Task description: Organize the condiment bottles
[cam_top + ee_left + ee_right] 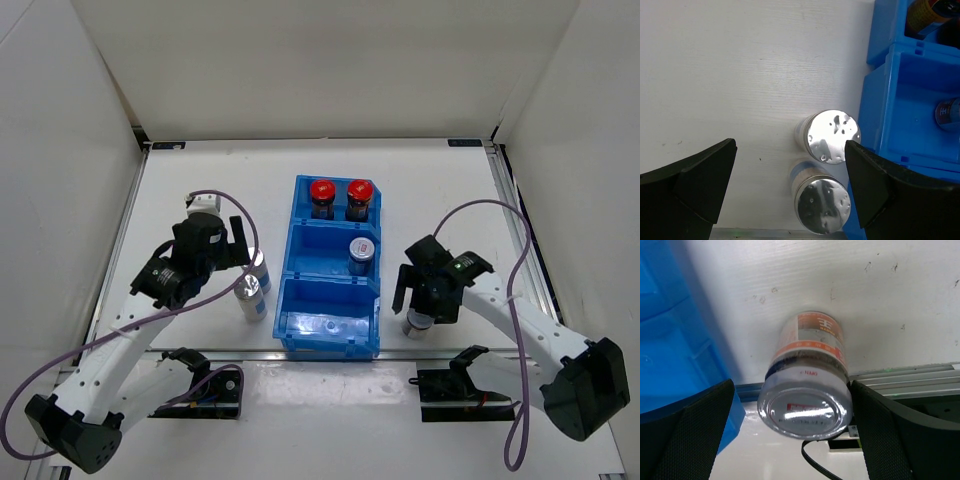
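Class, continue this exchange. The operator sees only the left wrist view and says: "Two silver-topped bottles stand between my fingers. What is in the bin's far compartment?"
Observer: A left red-capped bottle and a right red-capped bottle stand side by side there.
Operator: Is any bottle on the other side of the blue bin?
Observer: Yes, a red-marked silver-capped bottle stands just right of it.
Operator: And the right hand?
Observer: The right hand is open, with one finger on each side of that bottle.
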Robot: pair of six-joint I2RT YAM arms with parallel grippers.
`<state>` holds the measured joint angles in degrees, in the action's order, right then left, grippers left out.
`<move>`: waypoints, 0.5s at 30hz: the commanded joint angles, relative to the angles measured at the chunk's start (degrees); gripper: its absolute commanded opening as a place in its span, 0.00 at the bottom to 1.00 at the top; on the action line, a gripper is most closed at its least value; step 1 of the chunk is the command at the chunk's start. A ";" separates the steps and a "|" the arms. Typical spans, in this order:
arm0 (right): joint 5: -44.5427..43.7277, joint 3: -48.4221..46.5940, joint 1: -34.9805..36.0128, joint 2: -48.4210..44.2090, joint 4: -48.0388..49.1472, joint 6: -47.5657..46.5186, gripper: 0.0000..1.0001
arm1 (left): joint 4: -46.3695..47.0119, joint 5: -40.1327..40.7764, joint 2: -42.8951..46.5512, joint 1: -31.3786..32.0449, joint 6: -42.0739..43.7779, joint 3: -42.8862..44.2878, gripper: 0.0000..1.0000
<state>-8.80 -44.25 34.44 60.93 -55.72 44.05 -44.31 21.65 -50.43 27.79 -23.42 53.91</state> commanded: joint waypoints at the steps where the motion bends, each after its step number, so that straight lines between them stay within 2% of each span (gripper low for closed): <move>1: 0.36 1.36 -0.69 1.64 3.86 1.30 1.00 | 0.63 0.85 0.43 -0.28 -0.22 0.14 1.00; 4: -0.26 1.36 -0.69 2.18 4.48 0.77 0.95 | 0.63 0.85 0.43 -0.28 -0.22 0.14 1.00; 5: -0.86 1.36 -1.21 2.79 4.48 0.16 0.76 | 0.63 0.85 0.43 -0.28 -0.22 0.14 1.00; 8: -3.06 -1.88 -1.74 2.79 2.47 -0.37 0.45 | 0.63 0.85 0.43 -0.28 -0.22 0.14 1.00; 9: -4.02 -3.11 -1.74 2.79 1.59 -0.37 0.30 | 0.63 0.85 0.43 -0.28 -0.22 0.14 1.00; 12: -7.36 -10.13 -1.74 2.79 -2.28 -1.94 0.15 | 0.63 1.37 0.43 -0.28 -0.22 0.14 1.00; 14: -8.69 -14.53 -1.74 2.27 -2.81 -3.53 0.10 | 0.63 1.38 1.04 -0.28 -0.22 0.14 1.00; 15: -9.21 -19.25 -1.74 2.27 -2.81 -4.93 0.05 | 0.63 1.38 1.04 -0.28 -0.22 0.14 1.00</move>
<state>-13.65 -52.53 32.95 64.66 -58.74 41.71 -44.34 21.82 -50.39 27.79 -23.42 53.91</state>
